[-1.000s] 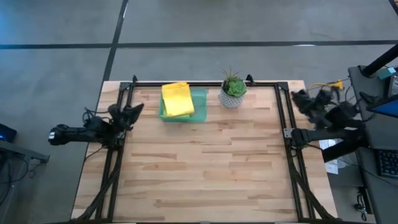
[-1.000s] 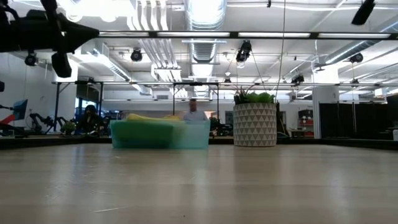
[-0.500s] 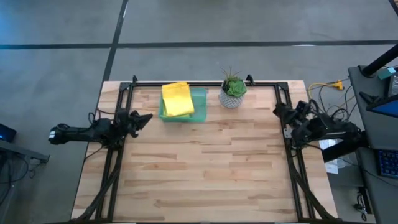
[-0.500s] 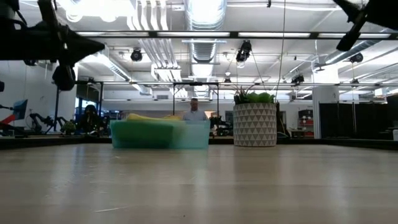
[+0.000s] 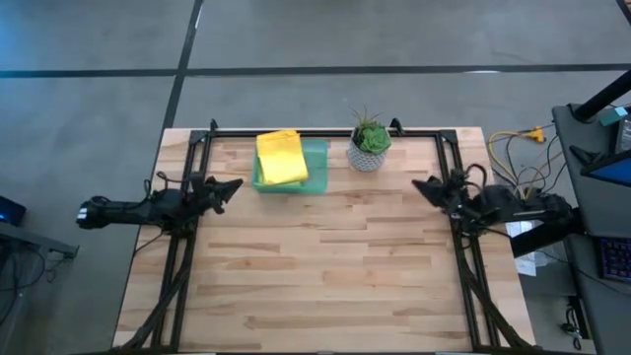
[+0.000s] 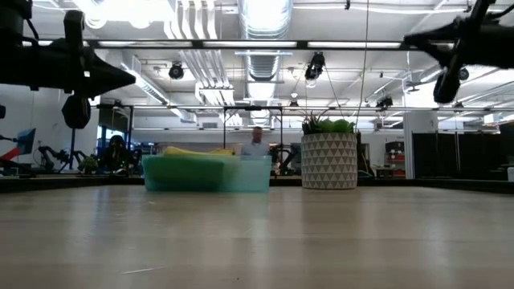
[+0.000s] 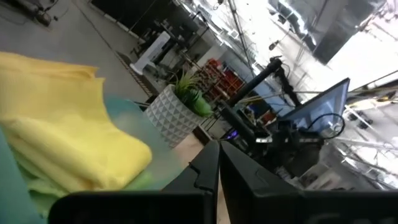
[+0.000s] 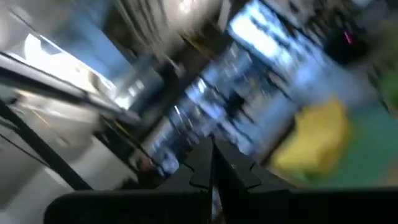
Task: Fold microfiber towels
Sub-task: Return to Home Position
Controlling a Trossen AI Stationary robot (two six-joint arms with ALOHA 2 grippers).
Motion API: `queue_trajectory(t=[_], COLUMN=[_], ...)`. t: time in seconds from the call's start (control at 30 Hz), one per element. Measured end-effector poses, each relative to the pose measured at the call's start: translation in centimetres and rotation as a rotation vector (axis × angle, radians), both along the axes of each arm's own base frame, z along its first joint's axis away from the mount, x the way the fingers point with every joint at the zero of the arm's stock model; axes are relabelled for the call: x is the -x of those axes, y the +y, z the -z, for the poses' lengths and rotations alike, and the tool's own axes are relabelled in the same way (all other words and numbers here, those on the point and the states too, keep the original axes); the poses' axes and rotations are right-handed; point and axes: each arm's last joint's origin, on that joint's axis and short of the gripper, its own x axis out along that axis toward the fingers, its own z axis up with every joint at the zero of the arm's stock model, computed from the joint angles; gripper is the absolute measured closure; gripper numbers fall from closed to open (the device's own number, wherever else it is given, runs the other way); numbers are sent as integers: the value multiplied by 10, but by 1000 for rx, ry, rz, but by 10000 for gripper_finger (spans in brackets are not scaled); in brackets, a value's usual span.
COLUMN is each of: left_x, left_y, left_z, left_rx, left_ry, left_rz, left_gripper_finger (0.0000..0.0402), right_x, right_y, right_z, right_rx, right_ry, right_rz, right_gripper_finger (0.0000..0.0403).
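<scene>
At eleven o'clock a folded yellow microfiber towel (image 5: 280, 158) tops the green plastic tray (image 5: 317, 160); left gripper (image 5: 225, 186) and right gripper (image 5: 424, 186), both pressed together, are moving down and inward.

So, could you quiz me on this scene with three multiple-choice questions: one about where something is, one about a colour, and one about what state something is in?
1. Where does the potted plant stand?
A) beside the tray, on the right arm's side
B) inside it
C) underneath it

2. What colour is the top towel in the tray?
A) red
B) teal
C) yellow

3. How are the left gripper and right gripper?
A) each gripping a towel
B) both shut and empty
C) both wide open

Answers:
1 A, the high view shows the plant next to the tray.
2 C, a yellow cloth lies uppermost.
3 B, each wrist view shows the tips closed together with nothing between.
</scene>
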Motion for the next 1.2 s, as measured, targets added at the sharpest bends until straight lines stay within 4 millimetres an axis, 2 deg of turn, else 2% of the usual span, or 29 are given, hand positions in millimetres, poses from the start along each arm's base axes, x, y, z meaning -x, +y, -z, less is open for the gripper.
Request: queue_trajectory(t=[0.1,0.23,0.53,0.6,0.77,1.2], left_x=[-1,-3,-8,-10,-12,-15], left_y=[0,0,-1,-1,-1,-1], left_z=[2,4,12,13,17,22], left_rx=[3,-17,-26,-27,-29,-31], left_ry=[20,61,156,175,214,270], left_rz=[1,1,2,2,3,4], left_gripper_finger=[402,402,402,402,402,402], right_x=[-4,-6,-7,-7,-7,-7], right_y=[1,2,2,3,3,3], right_z=[13,19,28,28,28,28], right_rx=[-57,-3,331,311,130,109], right_ry=[113,196,383,382,331,324], right_rz=[-50,-74,-6,-12,-53,-56], right_gripper_finger=[394,394,394,394,394,394])
